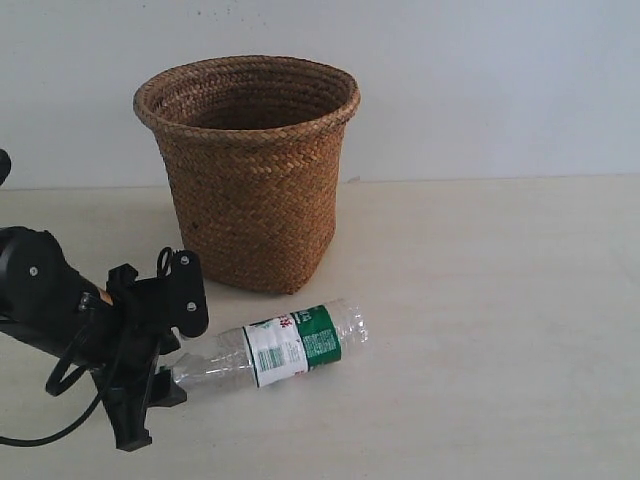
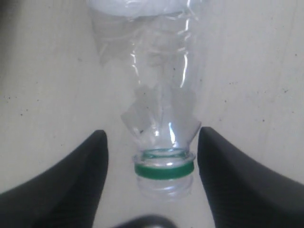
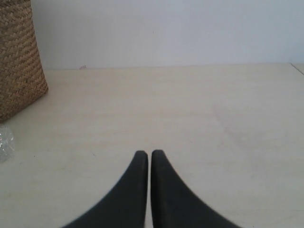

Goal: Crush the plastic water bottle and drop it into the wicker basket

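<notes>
The plastic water bottle (image 1: 290, 345) lies on its side on the table in front of the wicker basket (image 1: 255, 190), its neck pointing left. Its clear body (image 2: 161, 95) is crumpled near the shoulder, and the neck shows a green ring and an open mouth with no cap on it. My left gripper (image 1: 172, 355) is open, one finger on each side of the neck (image 2: 164, 170), with a gap on both sides. My right gripper (image 3: 150, 153) is shut on nothing above bare table, outside the exterior view.
The right wrist view has the basket's wall (image 3: 16, 57) and the bottle's base (image 3: 4, 142) at its edge. A pale wall stands behind the table (image 1: 500, 300). My left arm's black cable (image 1: 60, 375) loops near the table's front left.
</notes>
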Controlling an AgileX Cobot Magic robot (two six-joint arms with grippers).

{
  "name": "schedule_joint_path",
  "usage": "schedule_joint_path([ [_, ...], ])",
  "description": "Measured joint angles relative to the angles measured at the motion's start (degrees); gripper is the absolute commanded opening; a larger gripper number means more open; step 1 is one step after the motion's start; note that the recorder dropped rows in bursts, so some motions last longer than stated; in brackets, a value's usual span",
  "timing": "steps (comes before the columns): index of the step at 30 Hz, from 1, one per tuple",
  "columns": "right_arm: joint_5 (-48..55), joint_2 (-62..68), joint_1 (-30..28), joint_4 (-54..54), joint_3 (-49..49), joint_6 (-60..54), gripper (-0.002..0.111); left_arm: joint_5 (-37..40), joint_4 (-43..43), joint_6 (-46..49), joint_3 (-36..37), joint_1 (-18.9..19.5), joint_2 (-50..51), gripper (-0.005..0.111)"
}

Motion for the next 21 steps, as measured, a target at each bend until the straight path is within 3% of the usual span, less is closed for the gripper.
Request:
schedule_joint_path([
  [16, 0.0, 0.0, 0.0, 0.0, 0.0, 0.0, 0.000, 0.7, 0.0, 0.0, 0.0, 0.0, 1.2, 0.053],
  [21, 0.0, 0.0, 0.0, 0.0, 0.0, 0.0, 0.000, 0.3, 0.0, 0.0, 0.0, 0.0, 2.4, 0.043],
])
